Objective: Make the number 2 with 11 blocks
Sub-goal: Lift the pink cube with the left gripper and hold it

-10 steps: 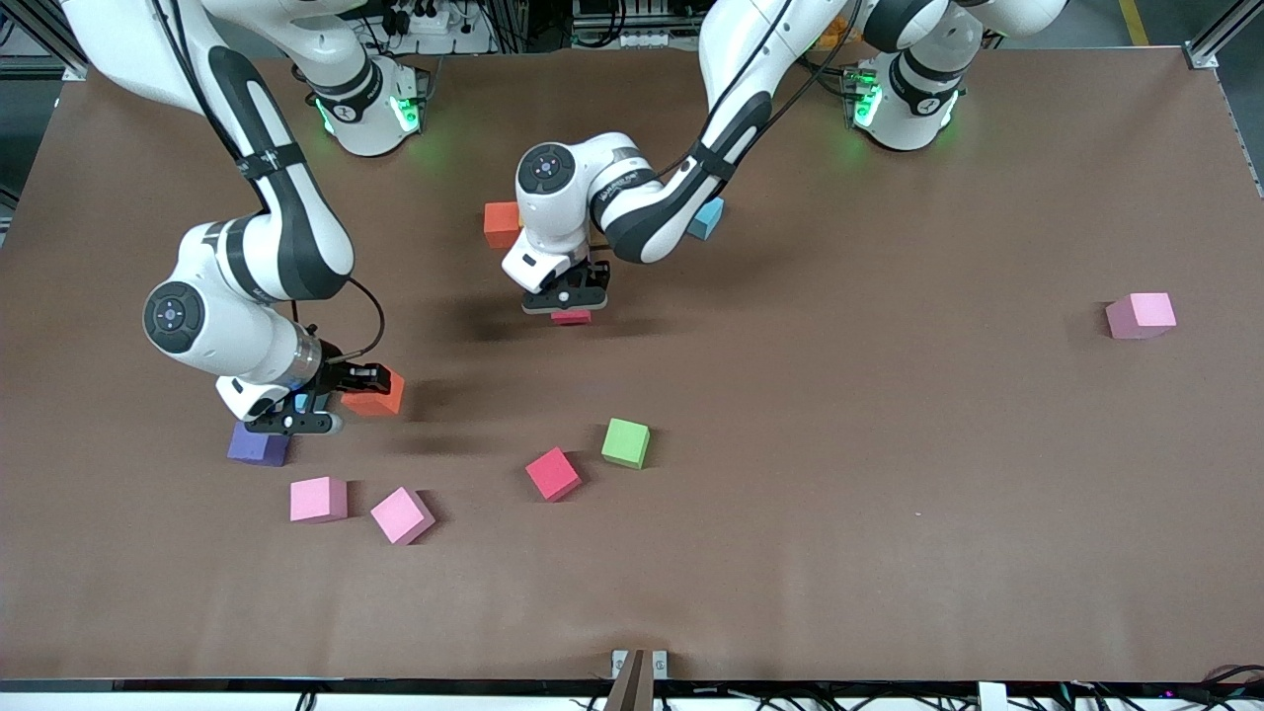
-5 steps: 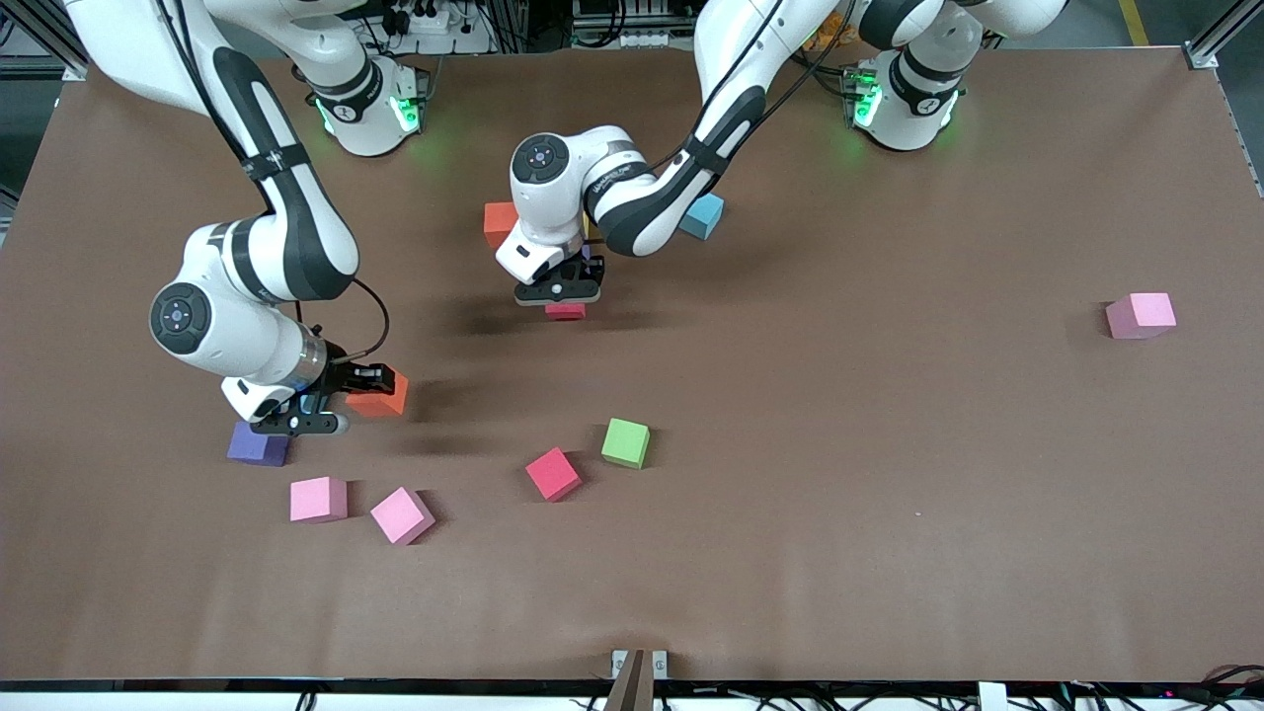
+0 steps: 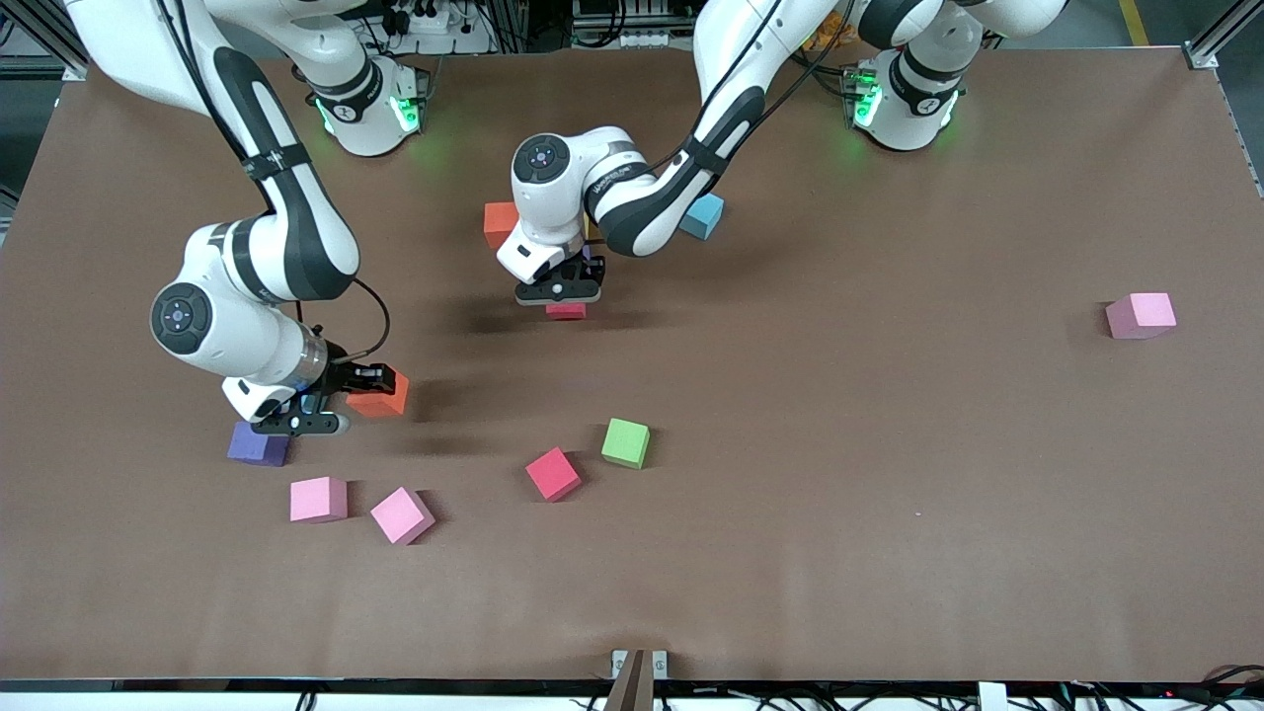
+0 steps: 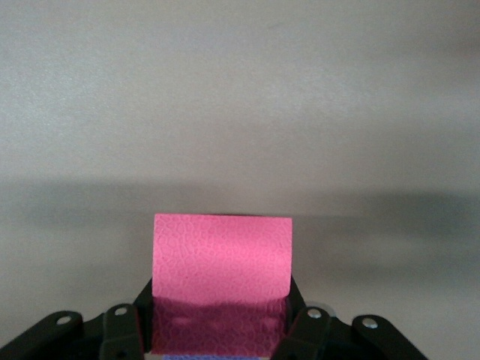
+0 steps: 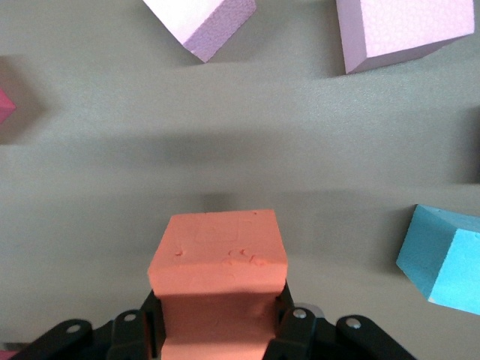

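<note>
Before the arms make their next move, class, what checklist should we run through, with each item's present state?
1. Left gripper shut on the red block: ok.
2. Right gripper shut on the orange block: ok.
3. Green block free, touching no other block: ok.
4. Digit begun with touching blocks: cannot tell; the left arm hides part of the table.
5. All eleven blocks in sight: cannot tell.
</note>
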Tool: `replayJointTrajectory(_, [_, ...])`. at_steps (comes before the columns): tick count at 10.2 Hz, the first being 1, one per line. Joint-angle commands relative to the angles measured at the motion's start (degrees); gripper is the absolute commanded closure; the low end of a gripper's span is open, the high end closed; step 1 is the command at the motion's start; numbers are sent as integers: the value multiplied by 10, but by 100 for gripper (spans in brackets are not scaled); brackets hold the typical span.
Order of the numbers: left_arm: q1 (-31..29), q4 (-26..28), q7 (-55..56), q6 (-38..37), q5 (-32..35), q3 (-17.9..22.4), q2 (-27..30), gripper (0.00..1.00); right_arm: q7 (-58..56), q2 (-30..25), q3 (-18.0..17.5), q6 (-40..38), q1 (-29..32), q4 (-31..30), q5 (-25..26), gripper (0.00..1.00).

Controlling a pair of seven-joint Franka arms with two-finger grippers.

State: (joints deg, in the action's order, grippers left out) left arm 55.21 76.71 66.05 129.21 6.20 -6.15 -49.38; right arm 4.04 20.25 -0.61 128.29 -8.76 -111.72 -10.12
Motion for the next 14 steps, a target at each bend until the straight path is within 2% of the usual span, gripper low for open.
replayJointTrajectory(1, [-1, 12, 18, 10, 19, 3, 8, 100, 8, 8, -1, -6, -2, 13, -4, 100])
replayJointTrajectory(9, [4, 14, 36, 9, 21, 2, 11, 100, 8, 9, -1, -4, -2, 14, -5, 100])
replayJointTrajectory(14, [1, 12, 10, 9, 22, 2, 10, 100, 8, 9, -1, -2, -2, 13, -5, 100])
